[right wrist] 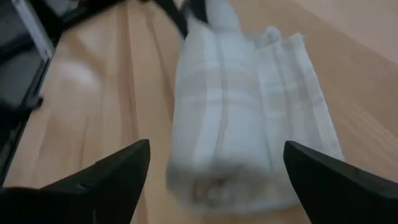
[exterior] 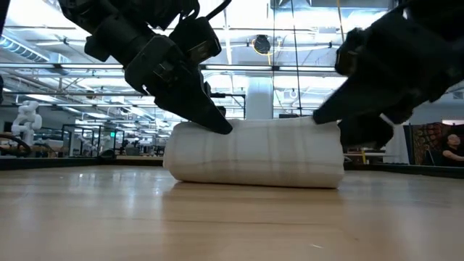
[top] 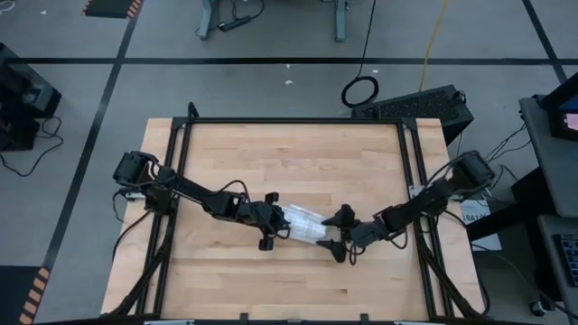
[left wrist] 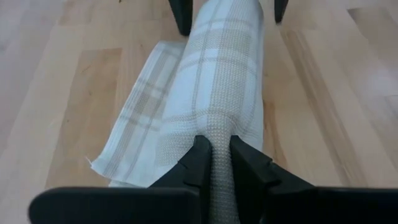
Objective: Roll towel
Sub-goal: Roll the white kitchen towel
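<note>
A pale wooden table [top: 298, 153] in a black frame, on a grey floor crossed by dark tape lines; beyond it, in the low view, a wide bright hall with overhead beams and a seated person [exterior: 451, 151] far off at the right edge. Near the table's middle, a little toward the near edge, the towel [top: 305, 226] — white with a tan plaid grid, rolled up into a thick cylinder lying flat on the wood. Long axis running from the left arm's side toward the right arm's side, slightly slanted in the high view, one end pointing at each gripper. In the low view, the roll [exterior: 254, 153] seen broadside, resting on the tabletop with rounded ends. A flat, still-unrolled flap of cloth [left wrist: 140, 118] spread on the wood alongside the roll. Left gripper [top: 274, 220] at the roll's left end, fingers clenched on a ridge of the cloth along the top of the roll — in the left wrist view, the two dark fingertips [left wrist: 200, 163] pinching the waffle-textured fabric between them, the roll stretching straight away from them. Right gripper [top: 340, 236] at the opposite end, fingers spread wide and released; in the right wrist view the two dark fingers [right wrist: 118, 168] well apart on either side of the roll's near end [right wrist: 217, 155], not closed on the cloth, whether brushing it not clear. Both arms reaching inward from the table's outer sides.
</note>
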Motion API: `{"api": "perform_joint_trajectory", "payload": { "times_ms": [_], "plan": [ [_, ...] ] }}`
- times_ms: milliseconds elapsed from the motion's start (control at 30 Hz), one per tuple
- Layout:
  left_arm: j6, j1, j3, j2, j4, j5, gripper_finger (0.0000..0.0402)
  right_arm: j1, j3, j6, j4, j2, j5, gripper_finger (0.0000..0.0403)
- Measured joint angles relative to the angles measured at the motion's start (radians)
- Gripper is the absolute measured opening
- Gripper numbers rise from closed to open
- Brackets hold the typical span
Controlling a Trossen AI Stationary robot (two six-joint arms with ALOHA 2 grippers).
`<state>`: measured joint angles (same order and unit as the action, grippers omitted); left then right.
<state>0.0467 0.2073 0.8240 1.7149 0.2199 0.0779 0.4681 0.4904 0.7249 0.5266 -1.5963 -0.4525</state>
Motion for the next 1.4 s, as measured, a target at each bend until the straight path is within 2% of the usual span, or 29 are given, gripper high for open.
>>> {"api": "perform_joint_trajectory", "payload": {
  "times_ms": [67, 167, 267, 467, 633, 833, 967, 1100, 1267, 1400],
  "plan": [
    [0.0, -0.006, 0.0, 0.0, 0.0, -0.01, 0.0052, 0.006, 0.0, -0.016, -0.102, 0.062, 0.034, 0.0359],
    [0.001, -0.017, 0.0, 0.0, -0.001, -0.026, 0.0052, 0.042, 0.0, -0.079, -0.234, 0.131, 0.029, 0.0359],
    [0.001, -0.03, 0.0, 0.0, -0.001, -0.032, 0.0052, 0.111, 0.0, -0.181, -0.276, 0.147, -0.079, 0.0359],
    [0.053, -0.07, 0.0, 0.0, -0.006, -0.128, 0.0052, 0.253, 0.001, -0.293, -0.166, 0.055, -0.365, 0.0371],
    [0.067, -0.095, 0.0, -0.001, -0.026, -0.163, 0.0052, 0.276, 0.002, -0.398, 0.038, -0.08, -0.509, 0.0397],
    [0.096, -0.121, 0.0, -0.001, -0.026, -0.21, 0.0052, 0.234, 0.002, -0.633, 0.364, -0.258, -0.528, 0.0394],
    [0.103, -0.13, 0.0, -0.001, -0.027, -0.232, 0.0052, 0.202, 0.002, -0.765, 0.509, -0.325, -0.571, 0.0394],
    [0.102, -0.13, 0.0, -0.001, -0.027, -0.236, 0.0052, 0.165, 0.002, -0.845, 0.567, -0.352, -0.522, 0.0393],
    [0.101, -0.131, 0.0, -0.001, -0.027, -0.236, 0.0052, 0.117, 0.002, -0.834, 0.565, -0.36, -0.437, 0.0393],
    [0.102, -0.131, 0.0, -0.001, -0.027, -0.237, 0.0052, 0.093, 0.002, -0.834, 0.564, -0.36, -0.427, 0.0393]
  ]
}}
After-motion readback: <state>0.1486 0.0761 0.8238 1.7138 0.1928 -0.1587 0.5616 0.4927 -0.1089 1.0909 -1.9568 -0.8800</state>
